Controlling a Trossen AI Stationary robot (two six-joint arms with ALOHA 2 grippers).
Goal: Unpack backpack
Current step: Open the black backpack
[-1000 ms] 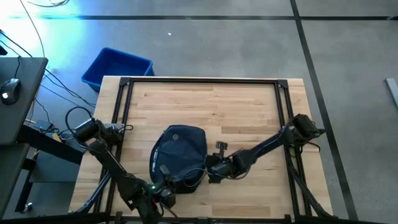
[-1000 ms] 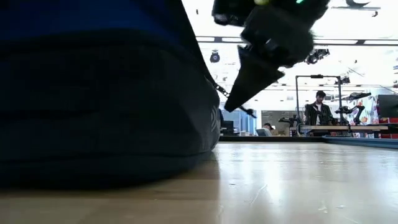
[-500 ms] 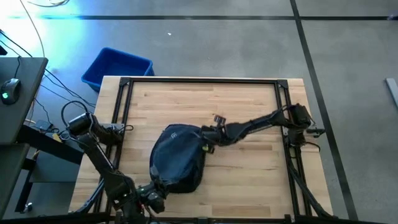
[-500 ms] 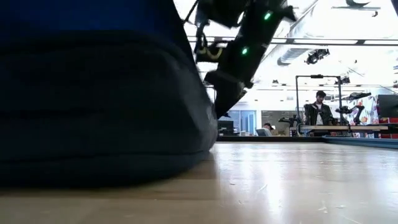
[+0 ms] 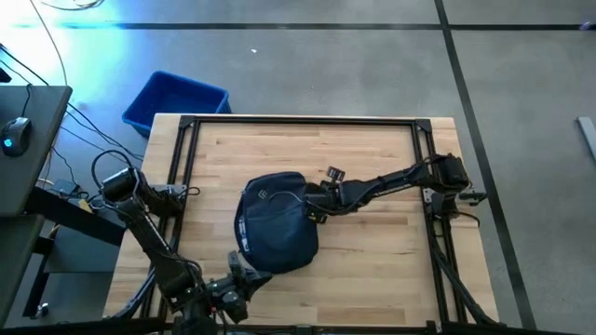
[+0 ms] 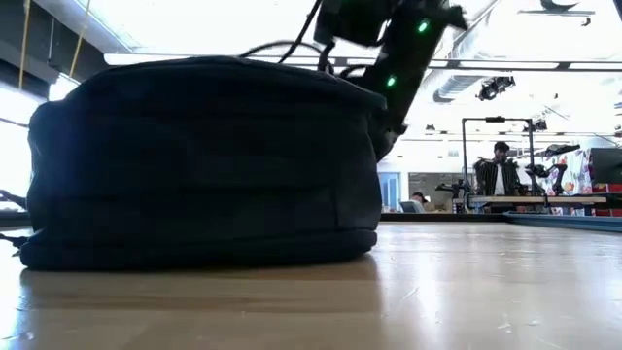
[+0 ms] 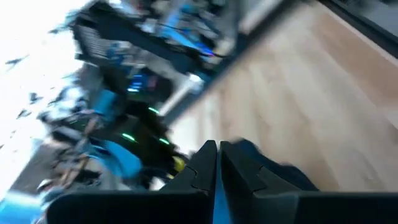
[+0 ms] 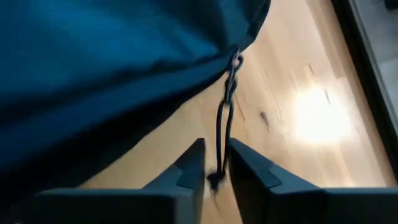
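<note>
Backpack first: my right claw sits right at its edge, fingers nearly together with the thin zipper cord running down between them; I read that as a light grasp on the cord, though I cannot be sure the pads are actually squeezing it. The cord hangs from a small metal ring on the navy fabric just above the claw. From overhead, that right claw touches the pack's upper right side, with its arm stretching away toward the worktop's right rail.

Outward from there, the backpack lies flat near the middle of the wooden worktop, pale logo up. From table level it is a low, rounded dark mound resting squarely on the wood.

My left claw is clenched with nothing in it, just off the pack's near edge, not touching.

Right by the worktop's far left corner a blue bin stands on the floor. A person stands far off in the room.
</note>
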